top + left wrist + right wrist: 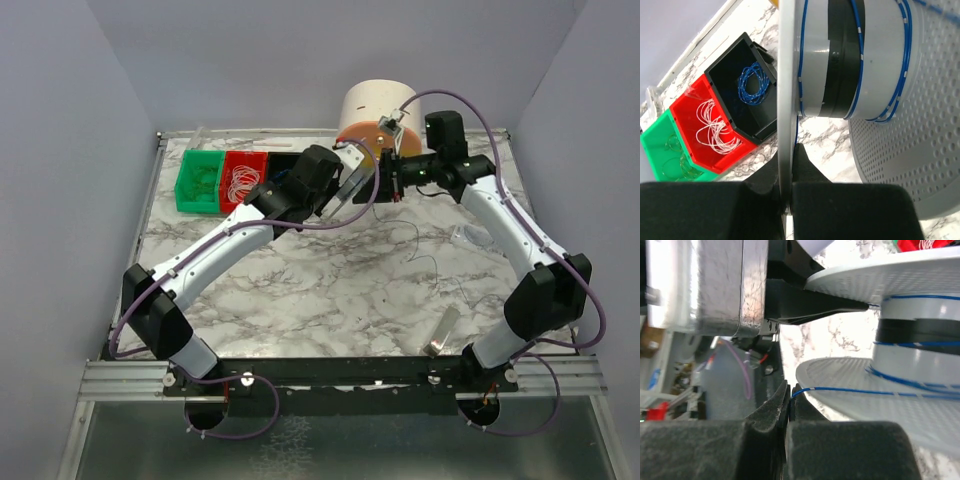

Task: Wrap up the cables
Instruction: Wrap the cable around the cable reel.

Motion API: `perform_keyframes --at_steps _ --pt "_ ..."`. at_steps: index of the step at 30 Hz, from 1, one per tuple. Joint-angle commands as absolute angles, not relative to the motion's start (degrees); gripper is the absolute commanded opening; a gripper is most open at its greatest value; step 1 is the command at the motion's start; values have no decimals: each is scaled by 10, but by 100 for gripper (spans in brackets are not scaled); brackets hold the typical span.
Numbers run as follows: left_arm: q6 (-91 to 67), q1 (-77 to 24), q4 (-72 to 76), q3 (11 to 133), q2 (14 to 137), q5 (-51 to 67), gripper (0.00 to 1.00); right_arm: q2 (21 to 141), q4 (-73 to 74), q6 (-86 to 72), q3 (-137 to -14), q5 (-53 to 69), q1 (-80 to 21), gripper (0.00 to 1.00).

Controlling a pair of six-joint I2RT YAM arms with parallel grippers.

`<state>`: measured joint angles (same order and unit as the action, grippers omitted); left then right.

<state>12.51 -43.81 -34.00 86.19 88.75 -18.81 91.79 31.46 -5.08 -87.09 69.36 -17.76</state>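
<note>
Two grips: left hand clamped on spool flange; right hand pinched shut on blue wire running to hub.

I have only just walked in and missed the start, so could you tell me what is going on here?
The two arms are working together on a spool. The left gripper is shut on the edge of one flange, holding the spool. The right gripper is shut on a thin blue wire that runs onto the spool's core, where a few turns are already wound.
</note>
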Motion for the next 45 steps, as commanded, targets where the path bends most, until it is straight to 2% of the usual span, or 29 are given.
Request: perform_keyframes --at_steps 1,10,13,19,24,30,37,45 --pt "37 -420 -320 913 903 -221 0 888 253 -33 -835 602 -253 0" --pt "-73 -335 -331 983 923 86 0 866 47 -29 -649 481 -293 0" --pt "-105 -295 -317 989 919 152 0 836 -3 -23 -598 424 -293 1" --pt "-152 -262 -296 992 919 187 0 814 -33 -7 -560 387 -294 0" --pt "-173 -229 -278 990 911 260 0 800 -53 -7 -520 264 -288 0" --pt "-173 -207 -252 963 870 358 0 791 -78 -58 -510 161 -230 0" --pt "-130 -207 -275 912 831 387 0 776 -115 -64 -538 47 -196 0" --pt "-47 -210 -350 881 819 371 0 756 -169 -97 -577 91 -125 0"
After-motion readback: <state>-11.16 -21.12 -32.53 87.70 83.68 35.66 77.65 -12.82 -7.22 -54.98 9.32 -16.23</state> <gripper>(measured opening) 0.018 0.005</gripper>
